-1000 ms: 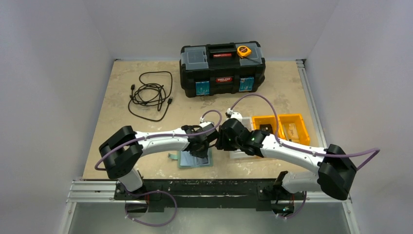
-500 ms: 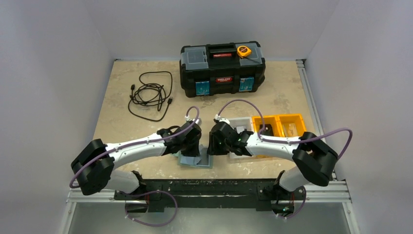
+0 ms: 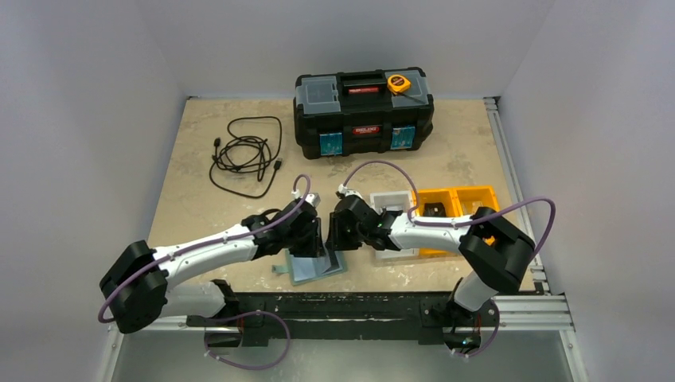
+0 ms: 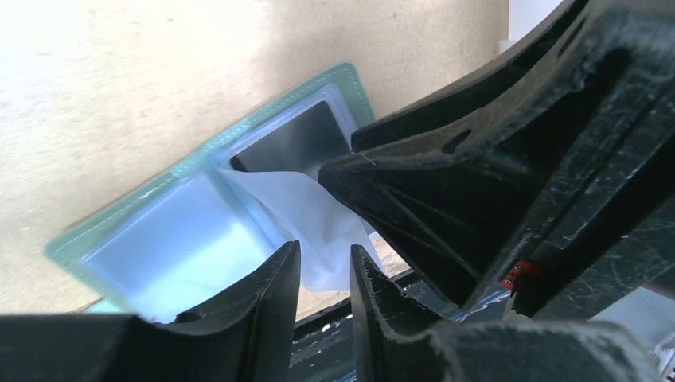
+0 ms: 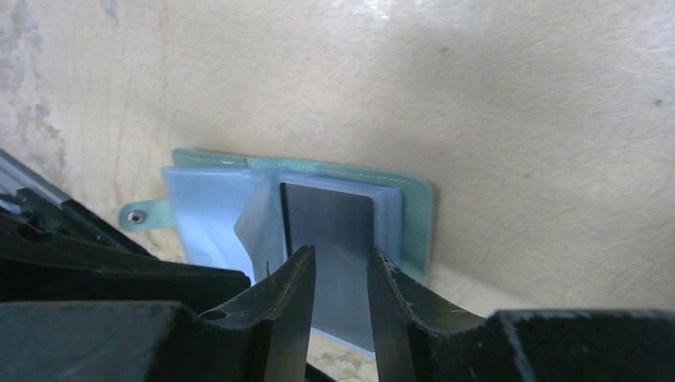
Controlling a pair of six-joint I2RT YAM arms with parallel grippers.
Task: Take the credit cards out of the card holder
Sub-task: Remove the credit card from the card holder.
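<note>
The card holder (image 3: 312,269) lies open near the table's front edge, teal with pale blue pockets (image 4: 159,239). A black credit card (image 5: 326,216) sits in its right-hand pocket, also visible as the black card (image 4: 296,137) in the left wrist view. A loose clear pocket flap (image 4: 306,211) stands up from the middle. My left gripper (image 4: 326,256) hovers over it, jaws a narrow gap apart, the flap's edge in that gap unpinched. My right gripper (image 5: 340,259) hangs just above the black card, jaws slightly apart, gripping nothing. The two grippers (image 3: 325,237) almost touch over the holder.
A black toolbox (image 3: 364,111) with a yellow tape measure (image 3: 399,83) on top stands at the back. A coiled black cable (image 3: 247,155) lies back left. A white bin (image 3: 393,203) and orange bins (image 3: 460,205) sit right of the holder. The metal rail (image 3: 358,306) runs just in front.
The right gripper shifted left and nearer over the holder; the left one mainly rose. The left jaws, shut a moment ago, have parted. The holder has turned slightly on the table.
</note>
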